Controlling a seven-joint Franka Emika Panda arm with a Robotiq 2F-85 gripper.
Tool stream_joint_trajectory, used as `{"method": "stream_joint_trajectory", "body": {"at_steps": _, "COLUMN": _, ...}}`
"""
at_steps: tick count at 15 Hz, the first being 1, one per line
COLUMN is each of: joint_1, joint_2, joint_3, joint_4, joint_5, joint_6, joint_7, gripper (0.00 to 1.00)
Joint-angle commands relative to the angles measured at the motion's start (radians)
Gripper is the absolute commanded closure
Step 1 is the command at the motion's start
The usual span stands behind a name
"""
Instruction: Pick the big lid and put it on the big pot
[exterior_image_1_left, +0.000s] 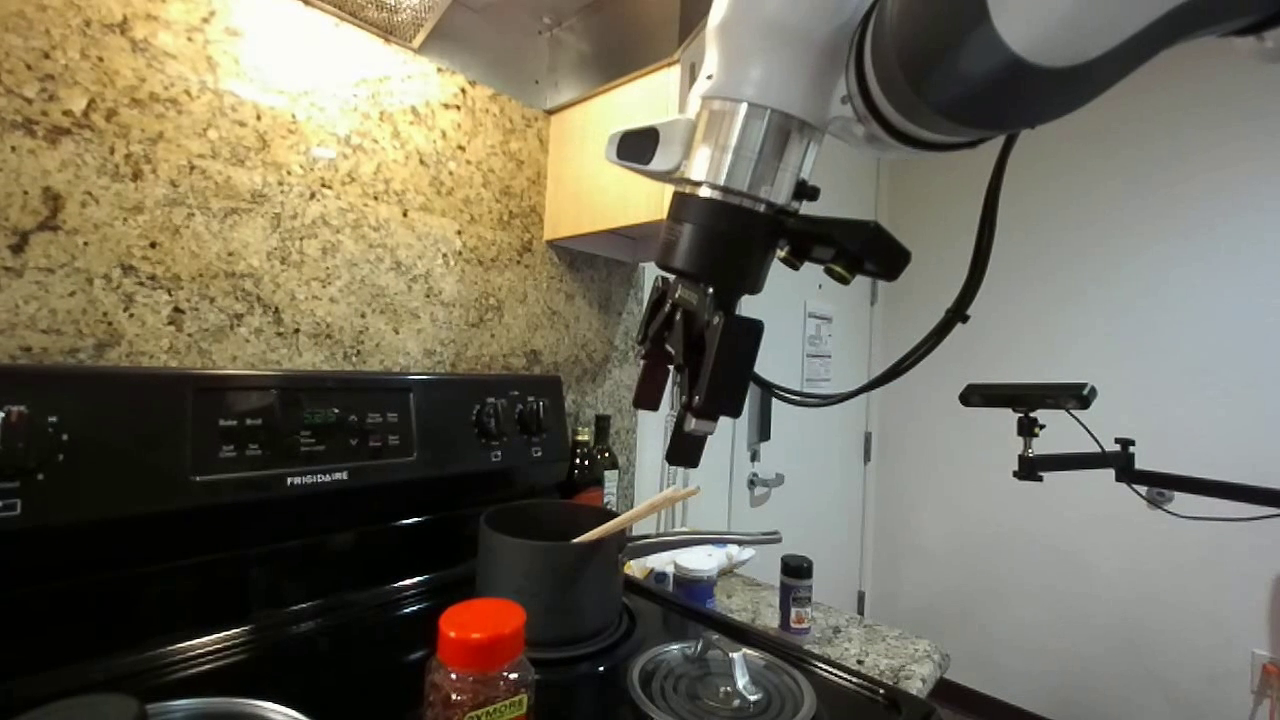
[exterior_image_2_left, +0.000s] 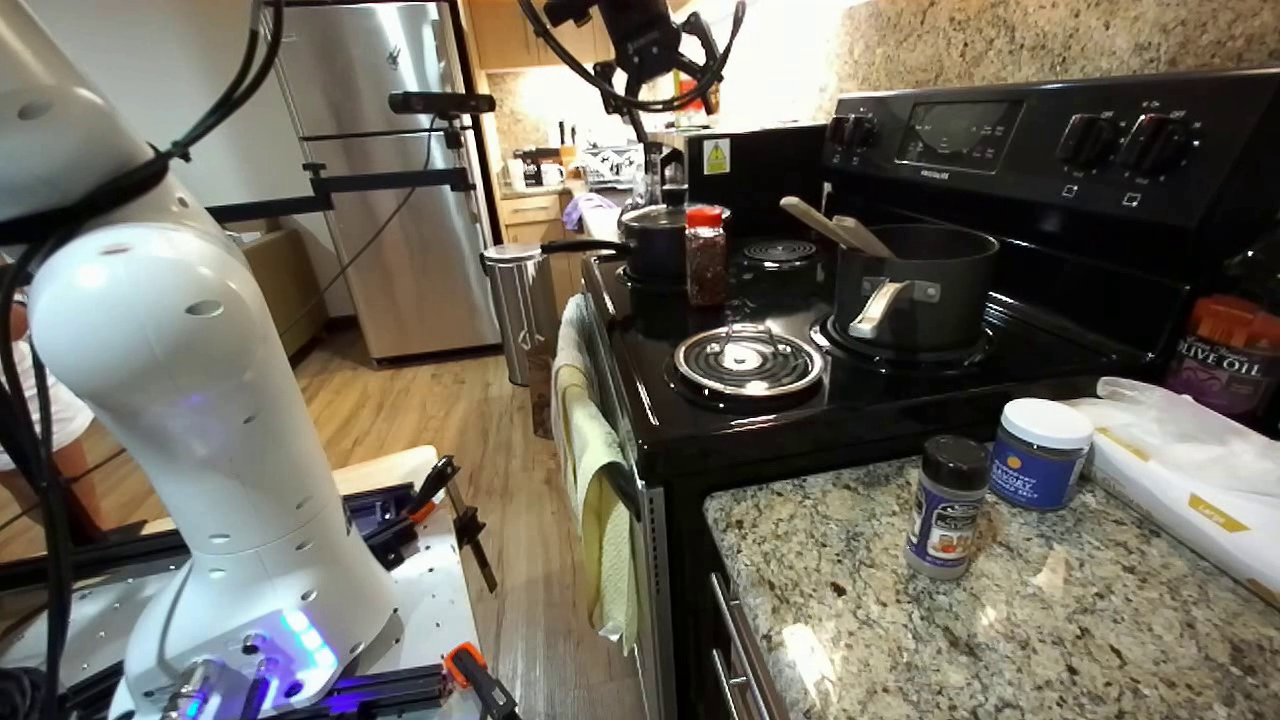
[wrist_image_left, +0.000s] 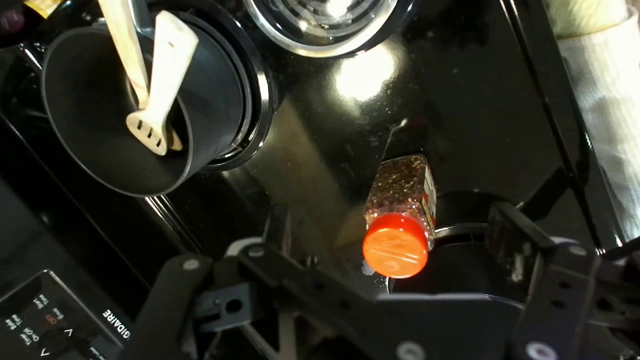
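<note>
The gripper has its fingers spread wide, high above the stove, well clear of its panel; facing that panel, the lid lies on the near right burner, short of the front edge, and the pot sits far right, a narrow gap away, utensils jutting past its rim; a stretch of black surface separates both from the jar, with the pan further left

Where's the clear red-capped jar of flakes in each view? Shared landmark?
In an exterior view: jar, bottom edge, left of centre.
In an exterior view: jar, upper half, slightly right of centre.
Wrist view: jar, right of and below centre.
Shared landmark: pale wooden utensils.
</note>
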Motion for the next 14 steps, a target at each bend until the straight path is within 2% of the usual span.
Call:
{"method": "stream_joint_trajectory", "body": {"at_steps": 1, "joint_1": -0.004, "joint_2": 0.001, "joint_3": 0.004, "joint_4": 0.002, "joint_5": 0.001, "joint_6": -0.002, "joint_7": 0.001, "gripper": 0.00}}
{"method": "stream_joint_trajectory", "body": {"at_steps": 4, "joint_1": -0.031, "joint_2": 0.023, "joint_3": 0.049, "joint_4": 0.054, "joint_5": -0.039, "joint_6": -0.070, "joint_7": 0.213, "gripper": 0.00}}
{"method": "stream_joint_trajectory", "body": {"at_steps": 9, "joint_1": -0.052, "joint_2": 0.001, "joint_3": 0.070, "joint_4": 0.089, "joint_5": -0.042, "joint_6": -0.232, "joint_7": 0.449, "gripper": 0.00}}
{"method": "stream_joint_trajectory", "body": {"at_steps": 12, "joint_1": -0.063, "joint_2": -0.009, "joint_3": 0.052, "joint_4": 0.093, "joint_5": -0.007, "joint_6": -0.333, "joint_7": 0.505, "gripper": 0.00}}
{"method": "stream_joint_trajectory", "body": {"at_steps": 14, "joint_1": -0.068, "joint_2": -0.019, "joint_3": 0.031, "joint_4": 0.073, "joint_5": 0.015, "joint_6": -0.339, "joint_7": 0.495, "gripper": 0.00}}
